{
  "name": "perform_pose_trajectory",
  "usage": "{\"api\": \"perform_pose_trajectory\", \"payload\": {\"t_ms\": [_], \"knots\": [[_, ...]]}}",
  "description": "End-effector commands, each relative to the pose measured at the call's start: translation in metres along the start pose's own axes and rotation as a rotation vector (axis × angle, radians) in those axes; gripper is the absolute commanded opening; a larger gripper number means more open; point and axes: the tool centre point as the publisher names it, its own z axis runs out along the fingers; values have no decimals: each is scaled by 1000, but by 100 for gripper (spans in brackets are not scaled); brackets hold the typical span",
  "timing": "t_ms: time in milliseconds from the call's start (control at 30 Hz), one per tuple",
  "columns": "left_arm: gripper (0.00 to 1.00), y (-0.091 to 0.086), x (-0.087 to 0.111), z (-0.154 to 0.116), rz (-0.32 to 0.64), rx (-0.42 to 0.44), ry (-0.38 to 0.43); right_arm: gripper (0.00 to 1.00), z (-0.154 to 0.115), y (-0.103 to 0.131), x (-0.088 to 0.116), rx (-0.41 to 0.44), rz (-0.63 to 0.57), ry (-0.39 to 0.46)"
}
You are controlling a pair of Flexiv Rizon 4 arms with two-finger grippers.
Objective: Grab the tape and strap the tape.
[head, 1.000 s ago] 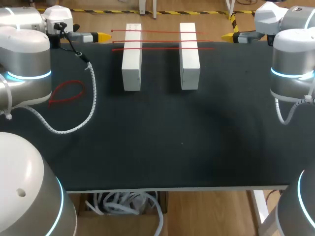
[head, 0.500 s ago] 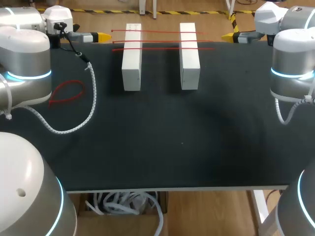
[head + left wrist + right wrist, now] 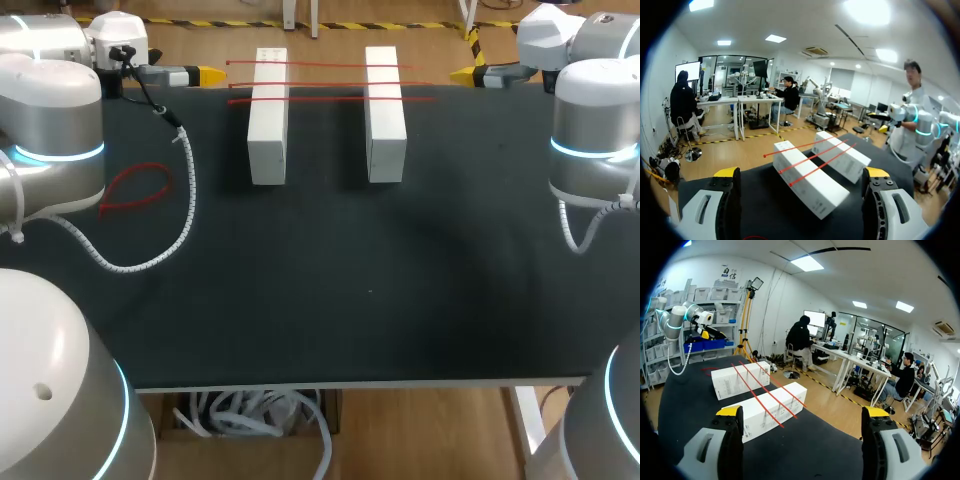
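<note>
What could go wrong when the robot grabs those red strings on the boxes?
The three straps are thin and close together, so the open left gripper might pinch two or miss. They lie loose across both boxes, so a tug could slide them off or shift a box. The left arm's cable lies beside the red loop and might snag it.

The right gripper (image 3: 802, 412) is spread wide, and ahead of the jaws three red tapes (image 3: 769, 390) lie across two white boxes (image 3: 762, 416).
</note>
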Motion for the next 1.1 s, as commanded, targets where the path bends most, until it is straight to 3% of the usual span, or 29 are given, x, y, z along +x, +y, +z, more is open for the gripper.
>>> {"api": "perform_pose_trajectory", "payload": {"t_ms": [33,267,300,367,467,533,633,700,800,900,967,1000,1033,1067,1100], "knots": [[100,2,-1,1,1,10,0,100,-1,0,-1,-2,0,3],[100,2,-1,1,1,10,0,100,-1,0,-1,-2,0,3],[100,4,-1,0,17,-14,18,100,-1,0,-1,-2,0,3],[100,10,-2,0,73,-123,-55,100,-1,0,-1,-2,0,3],[100,18,-1,2,120,-198,-46,100,-1,0,-1,-2,0,3],[100,30,1,5,192,-251,-7,100,-1,0,-1,-2,0,3],[100,51,1,10,172,-228,51,100,-1,0,-1,-2,0,3],[100,56,3,12,210,-230,104,100,-1,0,-1,-2,0,3],[100,55,6,13,215,-109,253,100,-1,0,-1,-2,0,3],[100,55,8,14,245,-53,351,100,-1,0,-1,-2,0,3],[75,56,8,16,251,-58,357,100,-1,0,-1,-2,0,3],[69,57,7,17,251,-51,376,100,-1,0,-1,-2,0,3],[43,58,7,18,249,-49,384,100,-1,0,-1,-2,0,3],[31,59,7,19,246,-50,383,100,-1,0,-1,-2,0,3],[28,60,7,21,245,-51,384,100,-1,0,-1,-2,0,3]]}}
